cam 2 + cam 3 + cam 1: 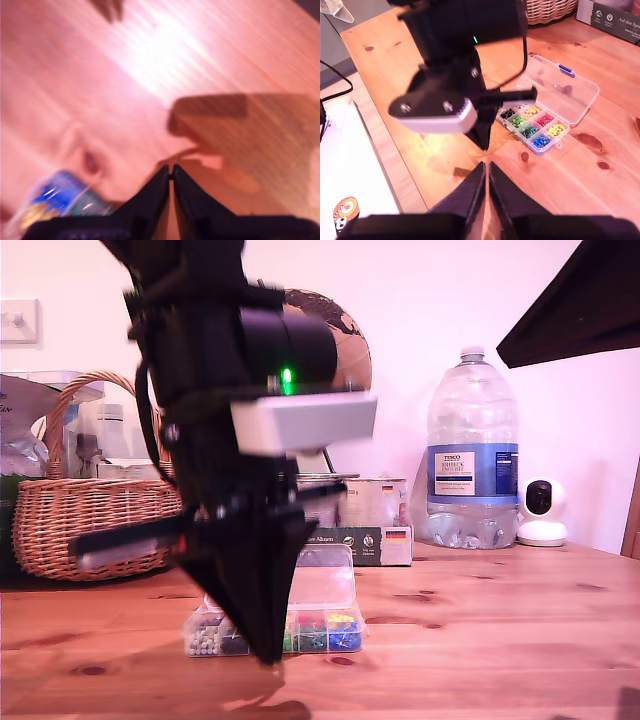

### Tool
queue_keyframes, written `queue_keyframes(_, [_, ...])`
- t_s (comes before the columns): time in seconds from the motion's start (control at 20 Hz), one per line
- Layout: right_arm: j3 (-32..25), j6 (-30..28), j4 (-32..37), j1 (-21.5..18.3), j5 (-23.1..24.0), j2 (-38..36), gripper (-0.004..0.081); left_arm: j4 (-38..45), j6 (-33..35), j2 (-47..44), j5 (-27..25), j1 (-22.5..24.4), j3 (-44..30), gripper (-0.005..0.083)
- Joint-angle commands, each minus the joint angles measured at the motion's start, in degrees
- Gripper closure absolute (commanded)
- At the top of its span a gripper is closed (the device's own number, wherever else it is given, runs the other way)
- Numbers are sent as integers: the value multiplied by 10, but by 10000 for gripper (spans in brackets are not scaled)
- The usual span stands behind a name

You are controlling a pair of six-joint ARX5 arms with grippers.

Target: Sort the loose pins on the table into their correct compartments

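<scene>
My first gripper (268,655), jaws pressed together with any pin between them too small to confirm, hangs near the pin box (325,625) on the table (500,620) and, I judge, should centre over the matching cell before parting, while my second gripper (487,167) waits closed, high above.

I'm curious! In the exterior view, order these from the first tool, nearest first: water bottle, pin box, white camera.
1. Pin box, right behind my first tool.
2. Water bottle, back on the exterior view's right.
3. White camera, farthest right.

Your exterior view: low, tabletop (480,610) level, near. First wrist: close, blurred, facing wood. Second wrist: high, overlooking; shares pin box (540,125).
</scene>
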Motion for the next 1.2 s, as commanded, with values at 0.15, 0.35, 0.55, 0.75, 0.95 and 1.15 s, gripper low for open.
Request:
queue_keyframes(0.15, [-4, -2, 4, 3, -2, 1, 783, 0, -14, -31, -6, 9, -7, 796])
queue_keyframes(0.35, [-4, -2, 3, 3, -2, 1, 783, -1, -15, -49, -27, 41, -7, 796])
queue_keyframes(0.55, [-4, -2, 2, 3, -2, 1, 783, 4, -12, -56, -34, 78, -6, 796])
queue_keyframes(0.75, [-4, -2, 2, 3, -2, 1, 783, 35, -12, -56, -34, 113, -6, 796])
queue_keyframes(0.95, [-4, -2, 2, 3, -2, 1, 783, 47, -7, -52, -34, 142, -6, 796])
queue_keyframes(1.15, [-4, -2, 3, 3, -2, 1, 783, 59, 7, -39, -34, 149, -6, 796])
